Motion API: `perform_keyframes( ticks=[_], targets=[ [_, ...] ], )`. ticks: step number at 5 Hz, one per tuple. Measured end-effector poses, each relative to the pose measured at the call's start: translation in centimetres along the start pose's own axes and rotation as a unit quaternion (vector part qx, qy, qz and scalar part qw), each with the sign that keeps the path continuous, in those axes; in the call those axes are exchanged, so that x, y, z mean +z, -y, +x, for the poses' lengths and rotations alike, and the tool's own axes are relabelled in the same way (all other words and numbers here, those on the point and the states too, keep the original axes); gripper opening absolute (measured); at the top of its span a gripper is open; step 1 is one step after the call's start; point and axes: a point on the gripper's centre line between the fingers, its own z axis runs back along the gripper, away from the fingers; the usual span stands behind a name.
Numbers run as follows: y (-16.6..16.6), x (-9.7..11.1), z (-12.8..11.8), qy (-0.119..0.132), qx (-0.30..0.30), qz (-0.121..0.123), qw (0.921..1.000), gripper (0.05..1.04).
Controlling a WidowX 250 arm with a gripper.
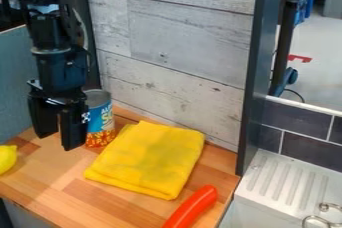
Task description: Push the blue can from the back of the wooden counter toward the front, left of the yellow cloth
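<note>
The black gripper (57, 139) hangs at the left over the wooden counter, pointing down, its two fingers spread apart with nothing between them. Right beside its right finger stands a can (100, 121) with a blue, yellow and red label, partly hidden behind that finger; whether they touch I cannot tell. A folded yellow cloth (150, 159) lies flat in the middle of the counter. An orange-red, sausage-shaped object (192, 207) lies at the front right. At the left edge of the view is a yellow lemon (7, 158).
The wooden counter (63, 192) is backed by a grey plank wall (180, 42), with a dark upright post (256, 72) at its right end. Beyond that are a white ribbed drainboard (287, 179) and metal rings (324, 219). A blue-grey panel (15, 84) borders the left.
</note>
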Motion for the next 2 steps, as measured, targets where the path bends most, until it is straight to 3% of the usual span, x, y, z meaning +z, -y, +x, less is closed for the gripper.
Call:
perform_keyframes(
  ticks=[1, 2],
  targets=[
    [0.0, -0.6, 0.0, -0.010, -0.001, -0.005, 0.9999, 1.008],
    [-0.9, 1.3, 1.7, 0.023, -0.004, 0.012, 0.9996, 1.008]
  ],
)
